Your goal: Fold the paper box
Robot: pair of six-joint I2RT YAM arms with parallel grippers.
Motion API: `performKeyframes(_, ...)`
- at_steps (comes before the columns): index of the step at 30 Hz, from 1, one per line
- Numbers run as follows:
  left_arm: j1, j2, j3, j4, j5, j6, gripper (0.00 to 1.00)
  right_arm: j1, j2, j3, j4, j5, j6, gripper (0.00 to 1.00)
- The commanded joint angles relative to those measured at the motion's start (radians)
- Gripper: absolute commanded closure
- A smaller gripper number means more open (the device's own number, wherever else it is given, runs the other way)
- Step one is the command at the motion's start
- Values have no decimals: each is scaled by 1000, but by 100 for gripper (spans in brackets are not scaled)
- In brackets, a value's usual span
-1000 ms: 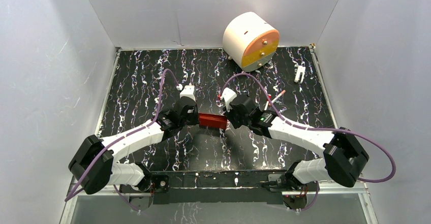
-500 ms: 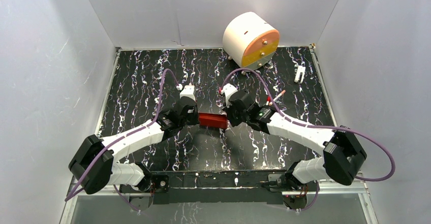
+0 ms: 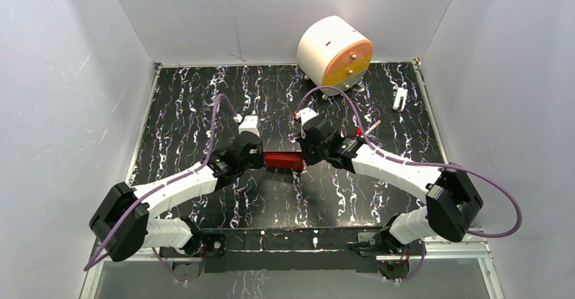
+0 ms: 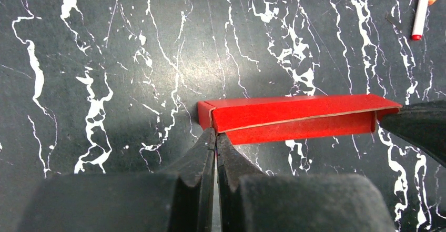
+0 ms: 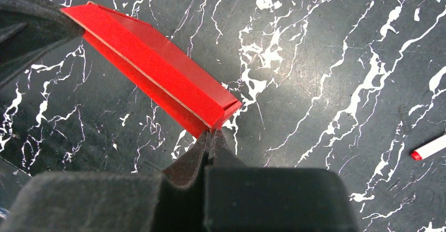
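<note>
The paper box is a bright red, long flat box held up above mid-table between my two grippers. My left gripper is at its left end. In the left wrist view the jaws are shut, and their tips pinch the near left corner of the box, where the pale card edge begins. My right gripper is at the right end. In the right wrist view it is shut on the near corner of the box. Each wrist view shows the other gripper at the far end.
A large white-and-orange drum stands at the back right. Red-capped white pens lie just behind the right arm; one pen shows in each wrist view. A small white clip lies near the right wall.
The right gripper's jaws have closed at the box's right end. The right wrist has shifted a little towards the back, and the box has moved slightly with it. The left gripper stayed shut.
</note>
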Motion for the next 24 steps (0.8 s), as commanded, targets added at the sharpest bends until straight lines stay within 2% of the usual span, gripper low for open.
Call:
performKeyframes(1, -15, -36, -61, -31, 51, -38, 99, -2, 13, 45, 54, -28, 80, 100)
performKeyframes(10, -14, -59, -98, 30, 33, -51, 99, -14, 71, 94, 32, -80, 152, 100)
performKeyframes(24, -21, 17, -86, 24, -36, -6, 99, -67, 136, 166, -15, -196, 207, 100)
